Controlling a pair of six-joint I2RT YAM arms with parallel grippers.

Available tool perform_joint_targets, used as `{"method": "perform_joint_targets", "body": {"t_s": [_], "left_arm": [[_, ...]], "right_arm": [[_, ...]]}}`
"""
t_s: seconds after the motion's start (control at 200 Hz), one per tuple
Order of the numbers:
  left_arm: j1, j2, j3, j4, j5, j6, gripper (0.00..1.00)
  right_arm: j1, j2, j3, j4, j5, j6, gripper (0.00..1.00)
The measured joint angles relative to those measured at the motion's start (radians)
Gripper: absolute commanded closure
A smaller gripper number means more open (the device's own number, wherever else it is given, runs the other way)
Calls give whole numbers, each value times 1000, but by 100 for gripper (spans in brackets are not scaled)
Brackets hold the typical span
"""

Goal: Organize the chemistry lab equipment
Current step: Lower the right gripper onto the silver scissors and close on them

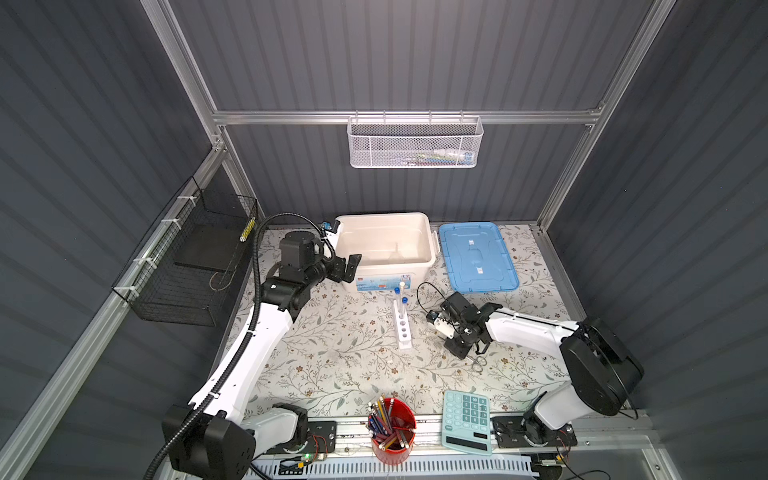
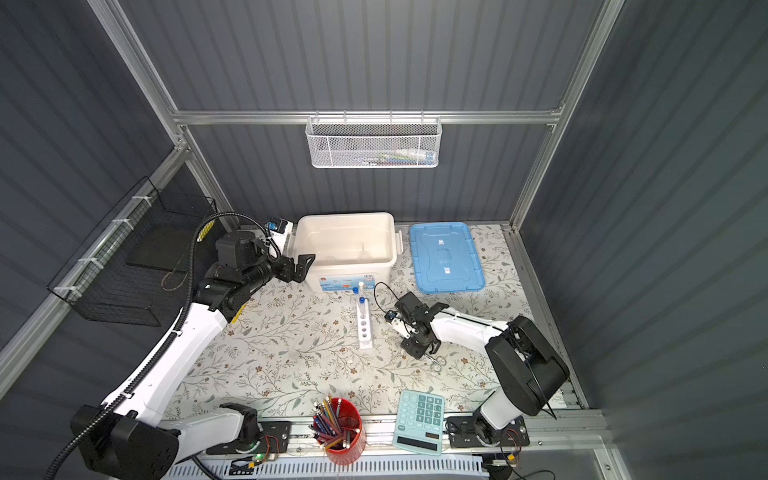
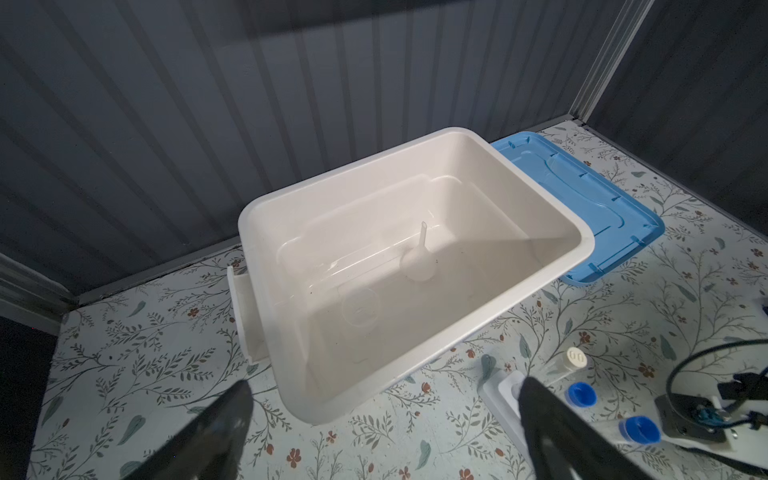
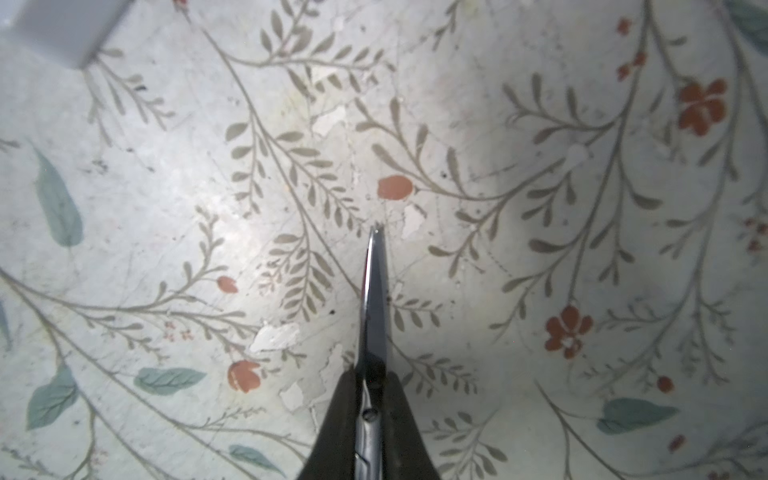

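Silver scissors [image 4: 374, 299] are gripped in the right claw [image 4: 371, 386], beside the rack [image 1: 402, 328] on the desk [image 1: 332, 353]. The left claw [image 3: 382, 395] is held wide at the bin [image 3: 498, 208] containing a funnel [image 3: 417, 262].

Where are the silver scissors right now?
In a top view, the silver scissors sit right of the white rack, on the table's right half, pinched in the fingers of the right gripper.

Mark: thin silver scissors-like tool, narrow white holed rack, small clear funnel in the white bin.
Thin silver scissors-like tool [image 4: 374, 299]: right wrist view, blades.
Narrow white holed rack [image 1: 403, 337]: in a top view, top face.
Small clear funnel [image 3: 417, 264]: left wrist view, cone.
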Motion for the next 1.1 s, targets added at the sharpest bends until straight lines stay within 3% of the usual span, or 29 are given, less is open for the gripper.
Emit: {"method": "perform_joint_targets", "body": {"t_s": [0.335, 0.605, 1.101], "left_arm": [[0, 21, 13, -15, 54, -28, 1], [0, 21, 17, -25, 76, -28, 1], [0, 20, 41, -101, 138, -35, 1]], "right_arm": [[-48, -58, -8, 38, 4, 8, 91], [-51, -57, -8, 32, 8, 26, 77], [-51, 82, 61, 82, -6, 46, 76]]}}
